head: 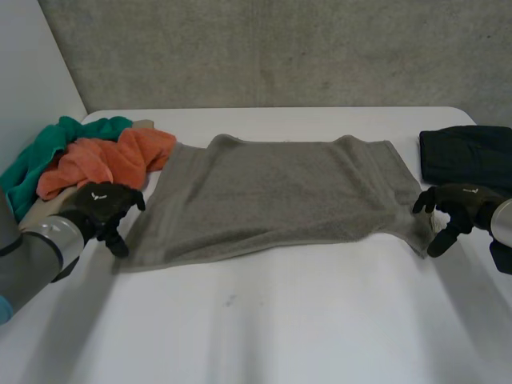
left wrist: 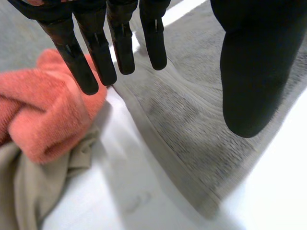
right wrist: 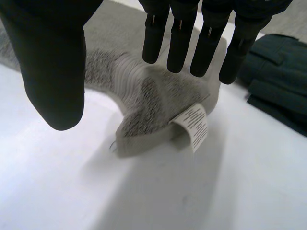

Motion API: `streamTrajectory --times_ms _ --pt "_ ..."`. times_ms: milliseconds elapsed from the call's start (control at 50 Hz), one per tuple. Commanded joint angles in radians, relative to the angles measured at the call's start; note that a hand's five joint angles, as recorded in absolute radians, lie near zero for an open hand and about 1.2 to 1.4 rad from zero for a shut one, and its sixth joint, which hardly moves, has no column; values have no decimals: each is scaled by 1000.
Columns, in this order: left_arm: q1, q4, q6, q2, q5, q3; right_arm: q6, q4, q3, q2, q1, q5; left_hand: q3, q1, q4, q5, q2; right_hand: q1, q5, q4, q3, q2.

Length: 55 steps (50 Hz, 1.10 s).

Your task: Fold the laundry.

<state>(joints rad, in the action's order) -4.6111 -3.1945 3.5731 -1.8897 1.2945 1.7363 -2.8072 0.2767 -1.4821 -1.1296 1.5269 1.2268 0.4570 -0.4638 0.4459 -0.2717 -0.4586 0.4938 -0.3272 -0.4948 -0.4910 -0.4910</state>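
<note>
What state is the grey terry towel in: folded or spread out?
Spread out: the grey terry towel lies flat on the white table, only its tagged corner by the right hand rumpled.

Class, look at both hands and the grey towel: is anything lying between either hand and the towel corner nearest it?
Nothing visible does. The left hand and right hand hang open over the grey towel's near corners. The orange cloth and the dark folded cloth lie off to the sides.

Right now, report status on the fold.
Left hand open at near left corner of grey towel. Right hand open over near right corner. Towel spread out, unfolded. Orange towel beside its far left corner.
</note>
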Motion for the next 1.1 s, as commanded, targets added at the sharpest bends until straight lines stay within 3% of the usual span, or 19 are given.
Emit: streamTrajectory --times_ms 20,240,640,720,760,780,1100 --pt "-63 61 18 -8 -95 25 43 -76 -20 48 19 11 65 -58 76 -75 -63 86 -78 -85 -89 -89" --pt "-77 2 9 -3 -107 52 -8 -232 29 171 84 92 65 -58 76 -75 -63 133 -125 -132 -136 -136" --pt "-78 -4 -5 0 -104 72 66 -252 183 303 76 96 47 -40 58 -58 -45 329 -321 -328 -332 -332" --pt "-78 -4 -5 1 -104 78 87 -257 192 317 72 91 44 -37 55 -55 -43 458 -450 -457 -461 -461" --pt "-80 -4 -5 6 -104 81 109 -260 204 324 70 86 38 -31 49 -49 -37 824 -816 -823 -827 -827" --pt "-80 -4 -5 7 -104 83 117 -258 207 324 70 89 38 -31 49 -49 -37 902 -894 -901 -905 -905" --pt "-52 -42 36 -3 -113 123 98 -289 48 130 48 27 76 -69 87 -87 -75 902 -895 -901 -905 -905"
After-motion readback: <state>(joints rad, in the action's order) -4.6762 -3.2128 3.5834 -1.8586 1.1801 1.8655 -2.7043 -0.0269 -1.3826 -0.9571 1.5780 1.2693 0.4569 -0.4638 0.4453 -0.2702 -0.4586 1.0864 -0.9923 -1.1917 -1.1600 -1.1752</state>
